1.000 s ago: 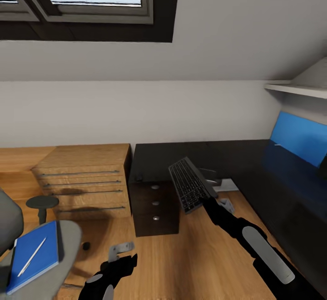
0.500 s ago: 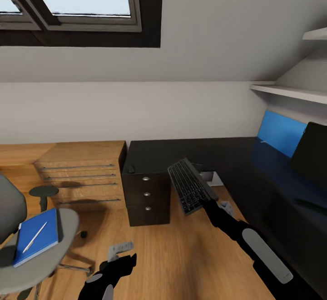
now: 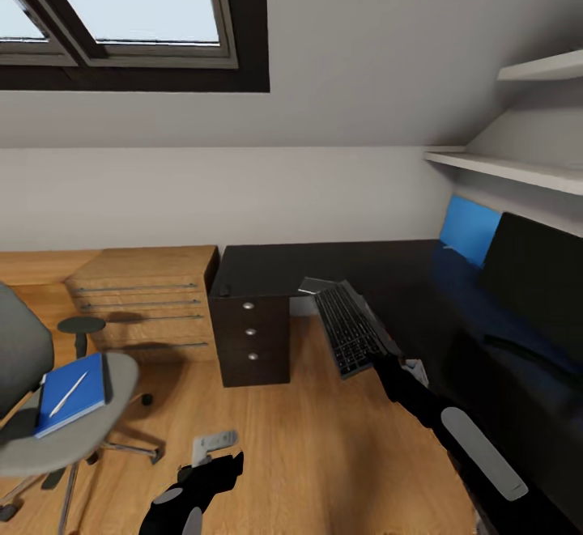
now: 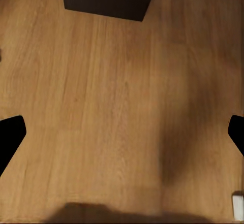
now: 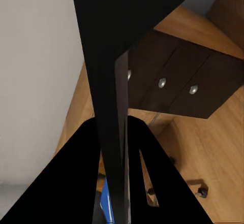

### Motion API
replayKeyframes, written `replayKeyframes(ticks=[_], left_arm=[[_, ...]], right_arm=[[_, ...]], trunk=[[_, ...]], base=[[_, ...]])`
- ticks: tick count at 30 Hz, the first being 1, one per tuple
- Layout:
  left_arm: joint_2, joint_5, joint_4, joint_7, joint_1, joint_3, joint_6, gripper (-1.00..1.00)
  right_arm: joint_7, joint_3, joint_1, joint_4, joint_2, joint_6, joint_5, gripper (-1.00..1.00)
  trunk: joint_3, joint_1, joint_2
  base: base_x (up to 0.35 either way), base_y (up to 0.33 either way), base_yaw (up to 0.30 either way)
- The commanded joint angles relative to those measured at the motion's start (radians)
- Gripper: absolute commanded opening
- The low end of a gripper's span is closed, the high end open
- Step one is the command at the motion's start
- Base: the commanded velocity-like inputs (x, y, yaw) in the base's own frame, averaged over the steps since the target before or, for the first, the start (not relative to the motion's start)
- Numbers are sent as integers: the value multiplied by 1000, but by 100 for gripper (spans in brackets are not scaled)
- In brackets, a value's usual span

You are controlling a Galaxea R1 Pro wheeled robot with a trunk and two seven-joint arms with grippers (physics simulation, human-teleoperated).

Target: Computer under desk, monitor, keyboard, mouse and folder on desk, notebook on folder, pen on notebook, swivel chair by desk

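Note:
My right gripper (image 3: 379, 354) is shut on one end of the slim dark keyboard (image 3: 350, 329), holding it tilted in the air in front of the black desk (image 3: 279, 266). The right wrist view has the keyboard (image 5: 109, 76) edge-on between the fingers. The monitor (image 3: 538, 274) stands on the desk's right wing. At the left, the grey swivel chair (image 3: 20, 357) carries the blue folder (image 3: 74, 393) with the white pen (image 3: 68, 393) lying on it. My left gripper (image 3: 214, 456) hangs open and empty over the floor. I cannot make out the computer, mouse or notebook.
A dark three-drawer unit (image 3: 250, 334) sits under the desk's left end, beside light wooden drawers (image 3: 142, 302). A blue panel (image 3: 465, 231) leans at the wall behind the desk. White shelves (image 3: 518, 169) hang above the right wing. Wooden floor (image 4: 122, 112) lies between chair and desk.
The camera has swung to the right, so the chair shows more fully and the monitor has come into view. The keyboard stays in my right gripper, now nearer the desk's inner corner.

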Motion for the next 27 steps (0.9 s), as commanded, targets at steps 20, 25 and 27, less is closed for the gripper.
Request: replayKeyframes(ticks=[20,25,27], left_arm=[[0,9,-2,9,-1,-3,4,100],[0,8,-1,9,-1,-3,6,100],[0,9,-1,9,-1,-3,6,100]], right_arm=[[0,-69,-1,84,-2,3,-117,-100],[0,-98,-1,103,-2,4,-118,-100],[0,-99,-1,111,-1,3,-118,-100]], trunk=[[61,-77,139],[77,-96,174],[83,-104,188]], base=[[-285,-242,0],[-283,-243,0],[-283,-243,0]])
